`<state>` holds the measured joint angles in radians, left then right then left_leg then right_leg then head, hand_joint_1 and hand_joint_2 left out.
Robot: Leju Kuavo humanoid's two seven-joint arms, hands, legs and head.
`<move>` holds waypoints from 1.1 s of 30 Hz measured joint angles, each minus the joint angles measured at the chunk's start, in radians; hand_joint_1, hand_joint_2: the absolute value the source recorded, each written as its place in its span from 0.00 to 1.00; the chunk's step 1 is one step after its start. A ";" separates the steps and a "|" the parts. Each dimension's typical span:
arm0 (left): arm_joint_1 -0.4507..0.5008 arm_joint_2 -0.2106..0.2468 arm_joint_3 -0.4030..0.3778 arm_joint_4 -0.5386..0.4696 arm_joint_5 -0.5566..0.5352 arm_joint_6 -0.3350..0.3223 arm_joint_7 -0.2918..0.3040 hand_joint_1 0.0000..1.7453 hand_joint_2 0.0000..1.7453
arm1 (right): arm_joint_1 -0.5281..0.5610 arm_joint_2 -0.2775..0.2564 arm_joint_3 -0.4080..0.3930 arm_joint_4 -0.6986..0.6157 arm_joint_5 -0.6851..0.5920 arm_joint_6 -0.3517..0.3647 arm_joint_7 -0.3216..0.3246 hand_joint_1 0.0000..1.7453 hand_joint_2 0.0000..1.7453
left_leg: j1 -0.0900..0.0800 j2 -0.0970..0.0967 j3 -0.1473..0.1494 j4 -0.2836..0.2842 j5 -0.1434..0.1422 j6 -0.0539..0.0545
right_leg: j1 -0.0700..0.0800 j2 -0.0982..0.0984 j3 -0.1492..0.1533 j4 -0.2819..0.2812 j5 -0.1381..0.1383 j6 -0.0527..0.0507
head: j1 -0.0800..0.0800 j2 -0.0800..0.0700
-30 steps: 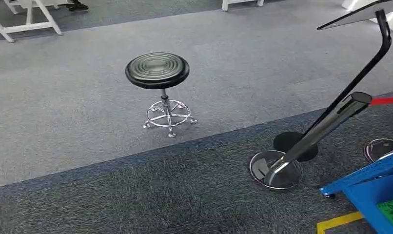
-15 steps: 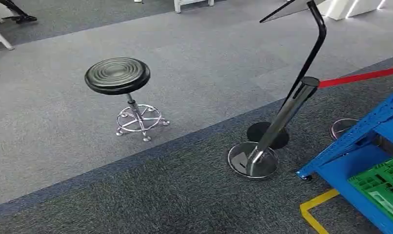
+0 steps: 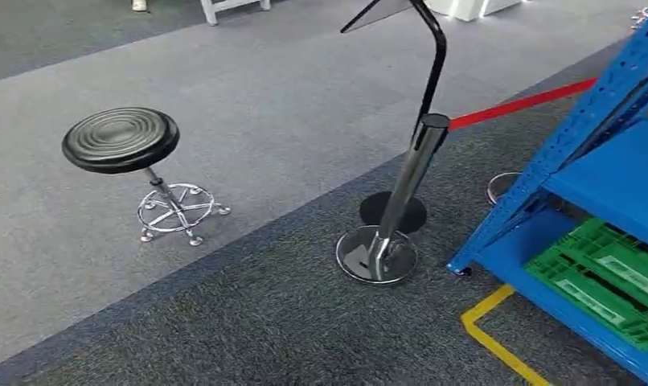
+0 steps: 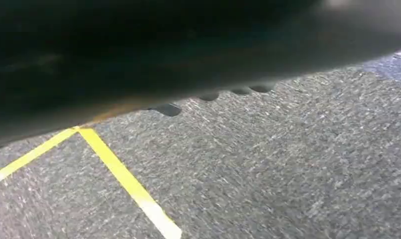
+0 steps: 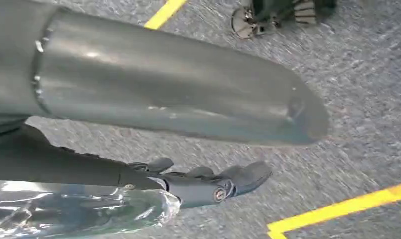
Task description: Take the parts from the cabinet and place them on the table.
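The blue metal cabinet (image 3: pixel 602 173) stands at the right of the head view, with green plastic crates (image 3: pixel 618 277) on its lowest shelf. No parts can be made out in them from here. In the right wrist view my right hand (image 5: pixel 203 184) hangs over the carpet with its dark fingers stretched out, beside a crumpled clear plastic thing (image 5: pixel 74 211). I cannot tell whether the hand holds that plastic. In the left wrist view my left hand (image 4: pixel 208 97) is only a dark blur with a few fingertip shapes above the carpet.
A black round stool (image 3: pixel 121 141) on a chrome base stands at the left. A chrome barrier post (image 3: pixel 401 197) with a red belt (image 3: pixel 522 104) and a black sign stand (image 3: pixel 429 56) stand just left of the cabinet. Yellow floor tape (image 3: pixel 498 338) runs by the cabinet's foot.
The whole view has swung to the right: the stool and the post have slid left in the picture, and much more of the blue cabinet and its green crates has come in.
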<state>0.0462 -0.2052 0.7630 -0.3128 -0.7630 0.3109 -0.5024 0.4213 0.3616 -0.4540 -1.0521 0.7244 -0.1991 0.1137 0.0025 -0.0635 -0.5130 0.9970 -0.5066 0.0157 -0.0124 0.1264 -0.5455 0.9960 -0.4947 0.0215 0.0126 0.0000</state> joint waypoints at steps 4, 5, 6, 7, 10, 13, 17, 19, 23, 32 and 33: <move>0.000 -0.001 0.002 0.000 0.000 -0.001 0.000 0.00 0.00 | -0.002 0.000 -0.001 0.000 0.000 -0.003 0.000 0.00 0.00 | 0.009 0.057 0.005 -0.029 0.016 0.014 | 0.004 -0.100 -0.069 0.121 -0.086 0.020 | 0.020 0.000; 0.003 -0.001 0.002 0.000 0.000 -0.001 0.000 0.00 0.00 | -0.004 0.000 -0.001 0.000 0.000 -0.003 0.000 0.00 0.00 | 0.008 0.073 0.004 -0.029 0.015 0.016 | 0.002 -0.109 -0.107 0.202 -0.126 0.026 | 0.019 0.000; 0.003 -0.002 0.003 0.000 0.000 -0.001 0.000 0.00 0.00 | -0.003 0.000 0.000 0.000 0.000 -0.003 0.001 0.00 0.00 | 0.007 0.090 0.002 -0.029 0.014 0.015 | 0.000 -0.115 -0.141 0.274 -0.155 0.031 | 0.019 0.000; 0.003 -0.002 0.003 0.000 0.000 -0.001 0.000 0.00 0.00 | -0.001 0.000 0.000 0.000 0.000 -0.003 0.001 0.00 0.00 | 0.008 0.103 0.002 -0.028 0.013 0.015 | -0.001 -0.118 -0.154 0.306 -0.159 0.035 | 0.020 0.000; 0.000 -0.003 0.003 0.000 0.000 -0.003 0.000 0.00 0.00 | 0.001 -0.001 0.000 0.000 -0.001 -0.003 0.003 0.00 0.00 | 0.008 0.140 0.007 -0.027 0.008 0.007 | -0.008 -0.141 -0.055 0.136 -0.060 0.041 | 0.019 0.000; 0.003 -0.003 0.004 0.000 0.000 -0.003 0.000 0.00 0.00 | -0.005 -0.001 0.001 -0.002 -0.003 -0.003 0.003 0.00 0.00 | -0.003 0.164 0.016 -0.014 -0.007 -0.014 | -0.006 -0.197 0.030 -0.002 -0.023 0.020 | 0.019 0.000; -0.005 -0.002 0.004 0.000 0.000 -0.004 -0.001 0.00 0.00 | 0.007 0.000 0.003 -0.002 -0.007 -0.003 0.008 0.00 0.00 | 0.006 0.176 0.027 -0.009 -0.019 -0.036 | -0.007 -0.161 0.030 -0.003 -0.019 -0.009 | 0.015 0.000; -0.003 -0.002 0.005 0.000 -0.001 -0.006 -0.002 0.00 0.00 | 0.006 -0.001 0.003 -0.005 -0.009 -0.003 0.013 0.00 0.00 | 0.009 0.097 -0.012 0.087 -0.095 -0.041 | -0.007 -0.142 0.023 -0.003 -0.013 -0.019 | 0.010 0.000; 0.005 -0.002 0.013 0.000 -0.005 -0.011 -0.002 0.00 0.00 | 0.008 -0.001 0.009 -0.009 -0.012 -0.001 0.017 0.00 0.00 | 0.008 0.073 -0.115 0.300 -0.154 -0.038 | -0.003 -0.088 0.022 -0.002 -0.011 -0.022 | 0.010 0.000; 0.001 -0.001 0.020 0.000 -0.015 -0.027 -0.012 0.00 0.00 | 0.012 0.000 0.010 -0.011 -0.008 0.004 0.014 0.00 0.00 | 0.011 0.017 -0.003 -0.012 0.012 0.000 | -0.004 0.003 -0.002 0.003 -0.007 0.013 | 0.010 0.000; -0.001 -0.001 0.020 0.000 -0.015 -0.028 -0.013 0.00 0.00 | 0.014 0.000 0.010 -0.011 -0.008 0.004 0.014 0.00 0.00 | 0.012 0.032 -0.001 -0.016 0.014 0.005 | -0.002 -0.063 -0.012 0.025 -0.024 0.015 | 0.011 0.000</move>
<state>0.0453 -0.2064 0.7828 -0.3128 -0.7782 0.2831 -0.5150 0.4352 0.3620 -0.4444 -1.0628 0.7160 -0.1953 0.1274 0.0146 -0.0313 -0.5145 0.9812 -0.4930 0.0204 -0.0147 0.0638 -0.5572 1.0212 -0.5189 0.0366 0.0233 0.0000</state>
